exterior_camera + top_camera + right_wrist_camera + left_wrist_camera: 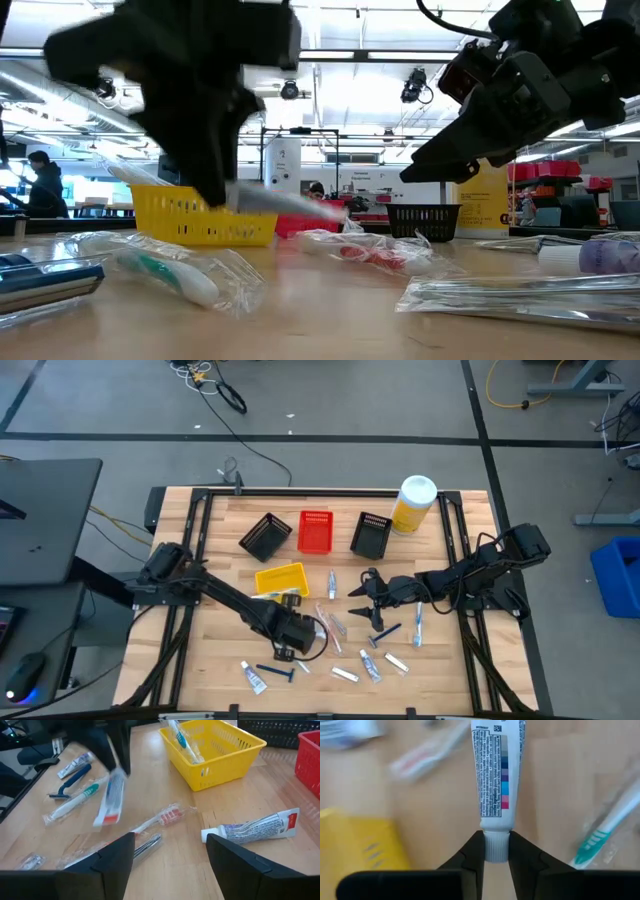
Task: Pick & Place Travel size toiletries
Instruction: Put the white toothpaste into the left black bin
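The left claw (496, 851) is closed on the ribbed white cap of a small white toothpaste tube (498, 775), its two dark fingers (472, 855) pinching the cap from both sides; the tube's flat printed body shows fine text and a column of coloured squares. In the high view this claw (292, 642) hangs over the front-middle of the wooden plank counter (440, 670), just in front of the yellow mesh basket (281, 578). That basket holds a wrapped toothbrush (181, 740) leaning against its wall.

The right claw (170, 851) is spread open, fingers well apart, above the counter's middle, near a white tube with purple print (255, 828) lying flat.

Behind, in a row near the counter's far edge, stand a black mesh basket (264, 535), a red mesh basket (314, 531) and a second black basket (373, 534), with a yellow white-capped bottle (413, 503) beside them at the right.

Scattered on the front half lie crinkly clear-wrapped toothbrushes (332, 623), a red-bristled one (162, 818), a dark blue razor (276, 672) and small tubes (252, 677). The counter's left front corner and the strip between the basket row and the yellow basket are bare wood.
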You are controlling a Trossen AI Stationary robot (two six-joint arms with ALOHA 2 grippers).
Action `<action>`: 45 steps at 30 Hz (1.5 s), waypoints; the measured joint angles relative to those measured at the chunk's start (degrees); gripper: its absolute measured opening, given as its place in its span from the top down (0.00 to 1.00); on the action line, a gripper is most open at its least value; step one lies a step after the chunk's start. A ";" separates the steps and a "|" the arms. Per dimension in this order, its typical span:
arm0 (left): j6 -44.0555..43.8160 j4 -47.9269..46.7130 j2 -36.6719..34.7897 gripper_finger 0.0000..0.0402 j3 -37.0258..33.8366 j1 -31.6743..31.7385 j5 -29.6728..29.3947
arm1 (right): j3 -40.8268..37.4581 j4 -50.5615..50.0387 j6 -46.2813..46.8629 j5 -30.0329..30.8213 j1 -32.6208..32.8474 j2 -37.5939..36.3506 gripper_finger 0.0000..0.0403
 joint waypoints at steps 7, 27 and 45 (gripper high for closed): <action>-3.71 -19.10 -1.10 0.83 9.51 0.65 -5.48 | 0.00 -3.89 1.00 -0.04 0.07 0.00 0.32; -8.01 -20.28 -25.29 0.83 -16.46 28.14 -15.48 | 0.00 -4.36 1.94 -0.02 0.07 0.00 0.37; 6.30 8.61 -27.82 0.82 -34.90 50.40 0.19 | 0.00 -2.77 1.27 0.33 0.00 0.00 0.34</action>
